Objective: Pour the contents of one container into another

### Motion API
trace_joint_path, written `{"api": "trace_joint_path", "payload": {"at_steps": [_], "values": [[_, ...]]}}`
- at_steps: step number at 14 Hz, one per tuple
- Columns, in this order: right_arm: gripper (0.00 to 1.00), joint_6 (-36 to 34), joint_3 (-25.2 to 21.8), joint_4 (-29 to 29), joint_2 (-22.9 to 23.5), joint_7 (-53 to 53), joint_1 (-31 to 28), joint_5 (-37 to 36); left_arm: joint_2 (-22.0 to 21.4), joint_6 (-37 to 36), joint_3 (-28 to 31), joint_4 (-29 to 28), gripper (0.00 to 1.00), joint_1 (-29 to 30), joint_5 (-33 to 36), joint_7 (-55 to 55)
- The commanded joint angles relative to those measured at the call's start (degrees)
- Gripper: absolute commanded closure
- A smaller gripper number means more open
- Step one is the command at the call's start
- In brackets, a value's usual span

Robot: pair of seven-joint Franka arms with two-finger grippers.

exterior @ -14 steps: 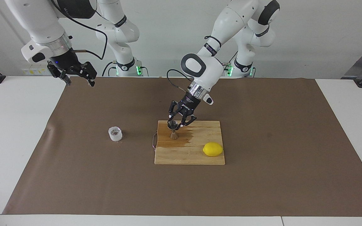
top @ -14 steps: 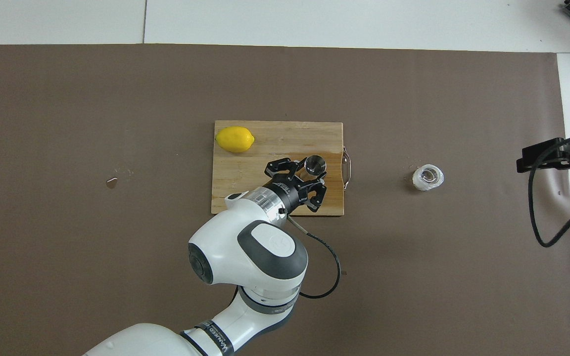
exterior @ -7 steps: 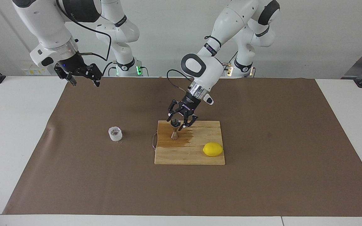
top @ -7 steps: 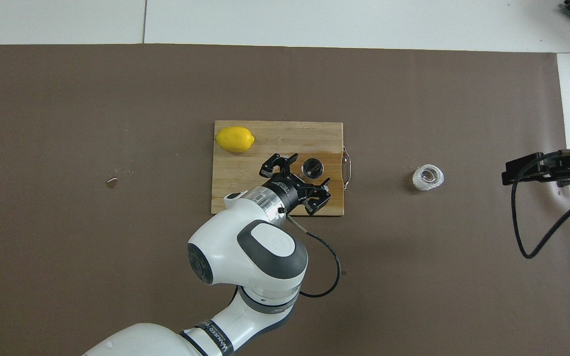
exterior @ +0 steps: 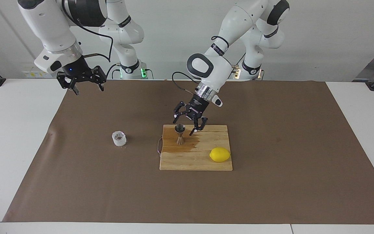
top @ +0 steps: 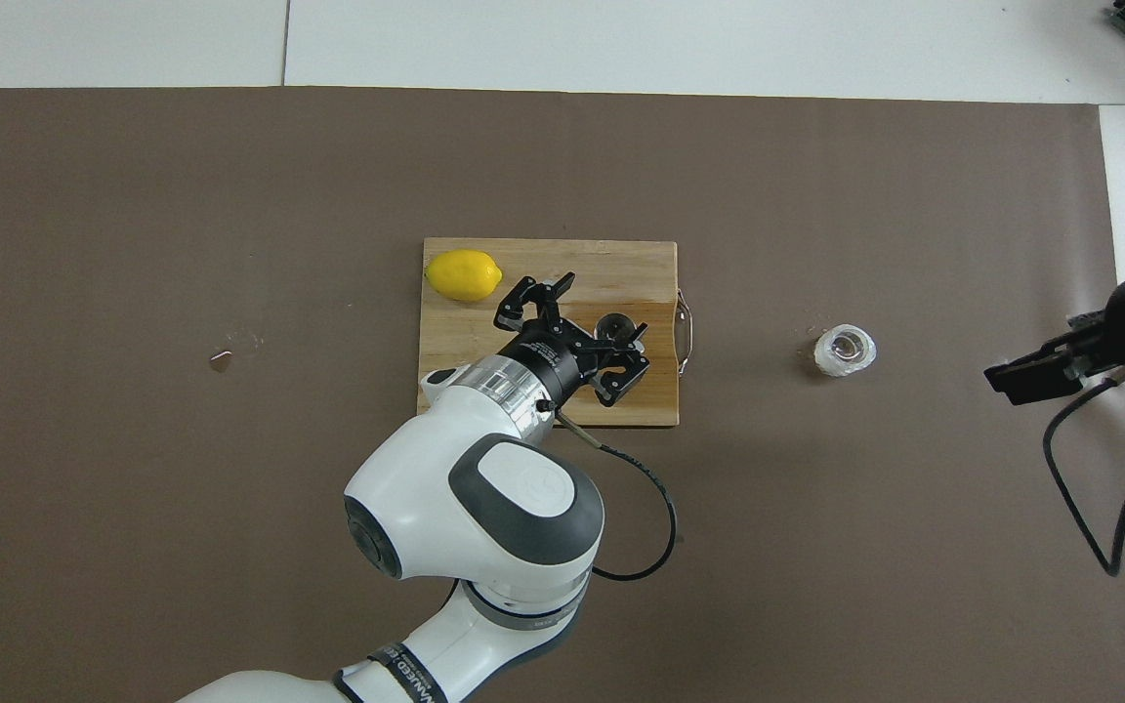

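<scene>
My left gripper (exterior: pixel 187 126) hangs fingers spread, empty, over the jigger (exterior: pixel 180 134) (right gripper (exterior: pixel 87 85) likewise open, waiting); a careless sweep could topple it.

A small squat clear glass cup with frosty, textured walls (exterior: pixel 119 138) (top: pixel 845 351) stands upright on the brown mat toward the right arm's end of the desk. Well apart from it, a small shiny steel hourglass-shaped jigger (exterior: pixel 180 134) (top: pixel 615 328) stands upright on the darker, wet-looking patch of a wooden cutting board (exterior: pixel 206 162), close to the board's edge that faces the cup.
</scene>
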Motion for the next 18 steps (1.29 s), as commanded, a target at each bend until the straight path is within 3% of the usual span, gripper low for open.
{"api": "trace_joint_path", "payload": {"at_steps": [1,6,9,11,15,18], "values": [[0.0,2.7,0.3,-3.5,-2.3,-12.9,-1.0,-0.2,-2.2,-2.0,-0.2,-0.5,0.0,4.0,2.1,-0.2],[0.0,7.7,0.3,-6.5,-0.9,-36.2,-4.6,2.5,-4.1,-18.6,0.3,-1.6,0.0,12.2,15.1,-0.2],[0.0,9.7,0.3,-7.5,2.0,-48.4,-6.4,5.8,-5.4,-30.1,0.4,-2.9,0.0,17.3,32.2,-0.2],[0.0,10.4,0.3,-7.8,5.6,-58.7,-9.0,12.9,-5.7,-35.6,0.5,-3.5,0.0,19.7,43.7,-0.2],[0.0,11.6,0.4,-7.8,12.6,-74.0,-10.9,19.2,-5.6,-45.2,0.5,-2.5,0.0,21.6,76.7,-0.1],[0.0,12.6,0.4,-7.8,16.7,-80.2,-10.9,23.9,-5.7,-51.0,0.5,-2.2,0.0,23.1,88.2,0.7]]}}
